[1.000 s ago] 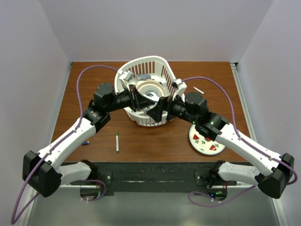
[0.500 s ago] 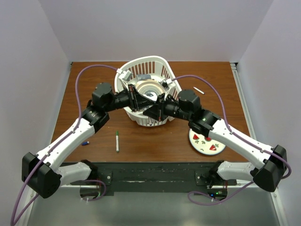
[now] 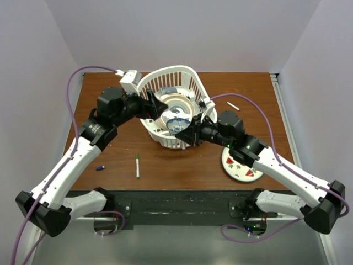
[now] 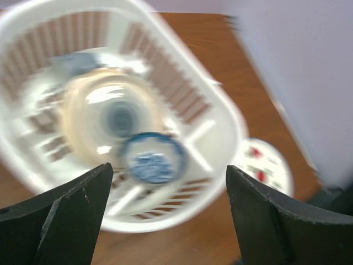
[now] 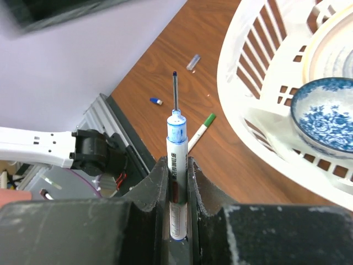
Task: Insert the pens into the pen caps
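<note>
One pen [image 5: 175, 141], uncapped with its blue tip exposed, stands clamped in the right gripper [image 5: 177, 161], jaws closed tight on its barrel, just beside the near right wall of the basket [image 3: 182, 77]. A green-ended pen [image 3: 137, 165] lies flat on the surface [image 3: 182, 171] in front of the basket. The blue cap [image 3: 100, 168] is near it to the left, and a greyish cap [image 5: 193, 62] lies apart from both. A third pen [image 3: 233, 105] lies right of the basket. The left gripper [image 4: 168, 170] hangs over the basket's left rim, jaws wide, holding nothing; its view is blurred. A blue bowl [image 5: 325, 110] sits inside the basket. A plate [image 3: 234, 170] is partly hidden by the right arm.
</note>
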`<action>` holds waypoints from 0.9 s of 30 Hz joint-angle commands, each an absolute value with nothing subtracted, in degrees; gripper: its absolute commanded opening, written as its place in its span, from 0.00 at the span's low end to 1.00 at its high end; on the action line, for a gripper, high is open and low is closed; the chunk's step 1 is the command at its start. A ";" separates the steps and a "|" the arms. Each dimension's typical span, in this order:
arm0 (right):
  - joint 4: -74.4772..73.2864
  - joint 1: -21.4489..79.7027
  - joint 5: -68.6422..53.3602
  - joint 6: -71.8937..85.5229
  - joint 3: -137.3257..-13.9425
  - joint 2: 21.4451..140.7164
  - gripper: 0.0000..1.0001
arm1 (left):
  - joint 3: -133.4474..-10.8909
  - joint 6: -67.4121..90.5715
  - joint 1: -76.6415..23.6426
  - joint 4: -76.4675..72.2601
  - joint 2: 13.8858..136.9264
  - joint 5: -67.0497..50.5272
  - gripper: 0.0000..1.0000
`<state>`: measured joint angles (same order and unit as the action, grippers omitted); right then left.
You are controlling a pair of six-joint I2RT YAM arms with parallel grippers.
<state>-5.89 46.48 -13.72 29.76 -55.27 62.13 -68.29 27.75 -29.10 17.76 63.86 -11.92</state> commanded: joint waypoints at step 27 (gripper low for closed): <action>-12.04 46.41 -16.87 21.80 -54.40 50.89 0.00 | -62.67 23.20 -0.44 40.95 86.13 27.33 0.87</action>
<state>-12.88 46.48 -15.00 23.27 -53.98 51.33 -60.86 21.52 -1.02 39.72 85.60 24.80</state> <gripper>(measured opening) 0.136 0.919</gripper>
